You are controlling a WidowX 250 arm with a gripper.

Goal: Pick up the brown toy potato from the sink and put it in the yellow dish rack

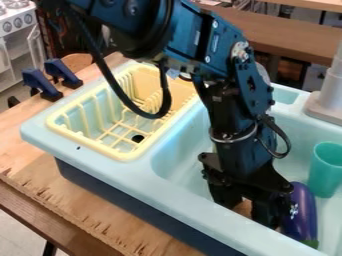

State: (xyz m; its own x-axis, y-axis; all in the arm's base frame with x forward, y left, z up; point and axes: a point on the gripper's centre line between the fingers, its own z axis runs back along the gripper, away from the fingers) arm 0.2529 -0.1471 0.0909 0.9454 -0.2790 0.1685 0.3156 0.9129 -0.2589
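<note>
- Hanging low in the larger basin of the pale blue plastic toy sink (137, 172), toward the near rim: the black robot gripper (248, 209), at the end of the blue and black arm (230, 107).
- Impossible to tell how wide or narrow the gripper stands, or whether anything is in its grasp.
- Showing in part at the gripper's lower end: a tan-brown thing (244, 207), too hidden to name, with its exact contact unclear.
- Just beside the gripper, on the picture's right: a smooth purple toy eggplant (304, 212), lying in the same basin with its green end (310, 243) toward the camera; touching or slightly apart, impossible to say.
- Just beyond the eggplant, in the same basin: a teal cup (326, 170), roughly upright.
- Farther back, at the right edge of the view: a grey faucet-like tower (330, 92) on the sink's far rim.
- In the sink's other compartment, to the left: a pale yellow slatted dish rack (63, 119), with a dark round hole (137, 138) visible through its bars.
- Beyond the rack, at the edge of the light wooden table (25, 145): two dark blue and black clamps (41, 84).
- Farthest off, at upper left: a white toy stove (16, 20) with round knobs.
</note>
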